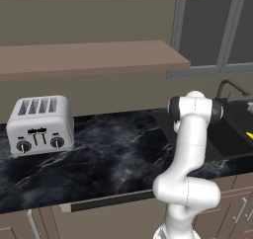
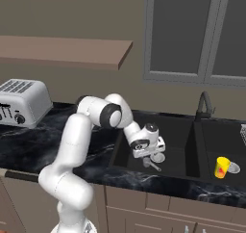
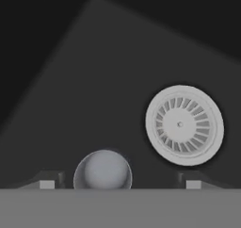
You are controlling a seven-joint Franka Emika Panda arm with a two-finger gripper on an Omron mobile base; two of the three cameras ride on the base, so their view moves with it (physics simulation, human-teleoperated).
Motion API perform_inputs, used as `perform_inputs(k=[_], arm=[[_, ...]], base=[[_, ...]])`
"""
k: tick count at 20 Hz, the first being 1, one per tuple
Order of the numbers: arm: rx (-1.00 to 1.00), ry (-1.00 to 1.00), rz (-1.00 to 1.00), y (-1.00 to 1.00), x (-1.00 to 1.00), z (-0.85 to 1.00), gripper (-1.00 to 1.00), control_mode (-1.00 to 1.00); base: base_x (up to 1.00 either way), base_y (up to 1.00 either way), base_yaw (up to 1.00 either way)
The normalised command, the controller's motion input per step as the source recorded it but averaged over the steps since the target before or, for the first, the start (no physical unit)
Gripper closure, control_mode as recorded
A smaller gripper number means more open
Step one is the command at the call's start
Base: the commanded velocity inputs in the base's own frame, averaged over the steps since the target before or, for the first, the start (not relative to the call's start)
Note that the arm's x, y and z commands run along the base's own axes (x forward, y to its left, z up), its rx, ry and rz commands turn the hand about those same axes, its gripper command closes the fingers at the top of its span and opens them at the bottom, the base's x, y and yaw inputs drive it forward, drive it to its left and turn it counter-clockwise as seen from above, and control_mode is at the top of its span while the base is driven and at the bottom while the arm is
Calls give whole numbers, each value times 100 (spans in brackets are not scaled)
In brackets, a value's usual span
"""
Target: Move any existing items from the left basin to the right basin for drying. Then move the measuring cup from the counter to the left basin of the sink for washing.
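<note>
One measuring cup (image 3: 102, 170) between spread tool (image 3: 117, 183) tips, ungripped, on left basin (image 3: 94, 90) floor, drain ring (image 3: 184, 125) beside

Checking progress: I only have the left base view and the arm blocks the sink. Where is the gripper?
Observer: The gripper is down inside the left basin, close above its floor.
Operator: Is the small metal cup in there?
Observer: Yes. The small metal cup sits right under the hand, beside the drain.
Operator: Gripped?
Observer: No. In the hand view the fingers stand wide apart, with gaps on both sides of the cup.
Operator: Right basin?
Observer: A yellow cup stands in the right basin.
</note>
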Motion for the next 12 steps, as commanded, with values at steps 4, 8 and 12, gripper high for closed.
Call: perform_inputs(k=[4, 8, 12], arm=[[0, -2, 1, 0, -6, 63, -100, -100], [0, -6, 0, 19, -29, 85, -100, -100], [-5, -12, 0, 53, -37, 90, -100, -100]], base=[[0, 0, 0], [0, 0, 0], [0, 0, 0]])
